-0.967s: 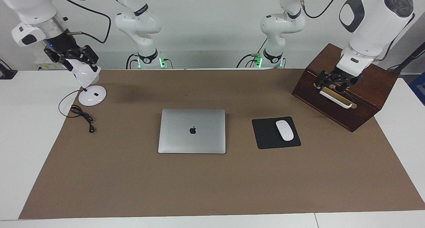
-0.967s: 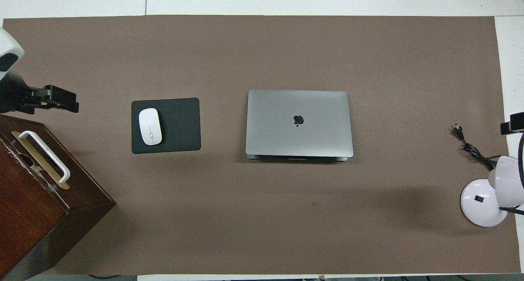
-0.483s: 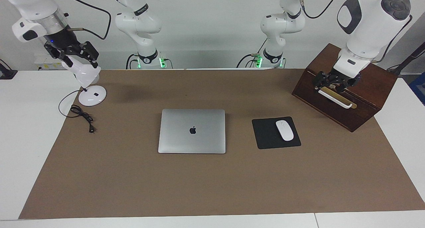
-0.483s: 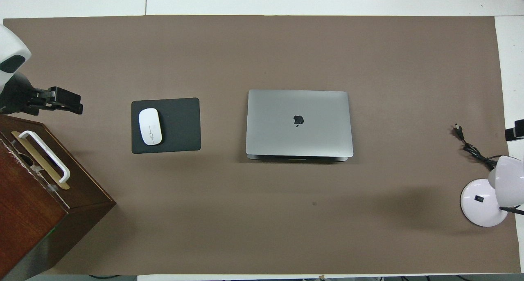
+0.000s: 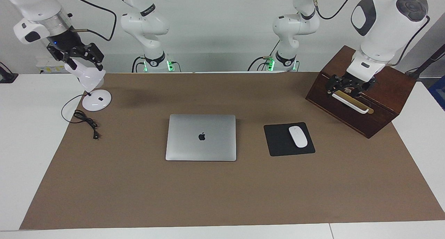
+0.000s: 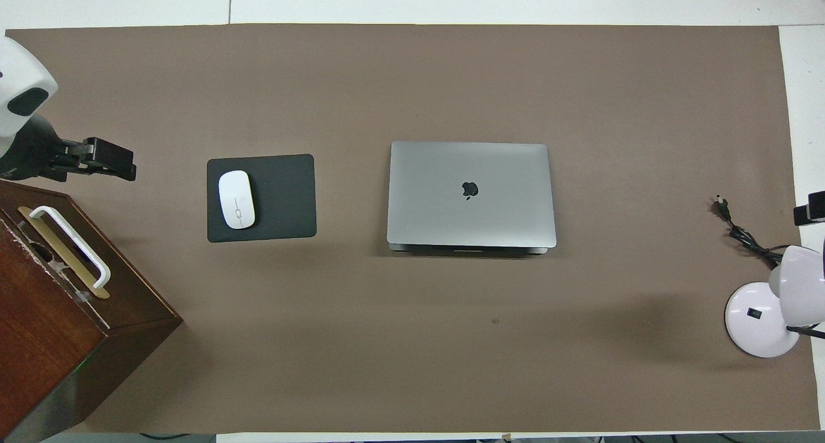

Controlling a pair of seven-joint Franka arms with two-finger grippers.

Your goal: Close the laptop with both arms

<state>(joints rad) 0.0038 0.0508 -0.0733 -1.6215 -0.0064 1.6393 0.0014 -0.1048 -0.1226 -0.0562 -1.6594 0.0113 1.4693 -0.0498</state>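
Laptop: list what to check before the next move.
1. Lid of the laptop down flat: ok, apple logo faces up.
2. Lid pressed fully shut: cannot tell.
3. Nothing lying on the laptop: ok.
4. Left claw away from the laptop: ok, it is over the wooden box.
5. Right claw away from the laptop: ok, it is over the lamp.
6. Mouse on the mouse pad, apart from the laptop: ok.

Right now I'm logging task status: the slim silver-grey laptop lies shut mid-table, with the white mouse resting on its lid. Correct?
Not quite. The slim silver-grey laptop does lie shut mid-table, but the white mouse rests on the black mouse pad beside it, toward the left arm's end. The overhead view shows it.
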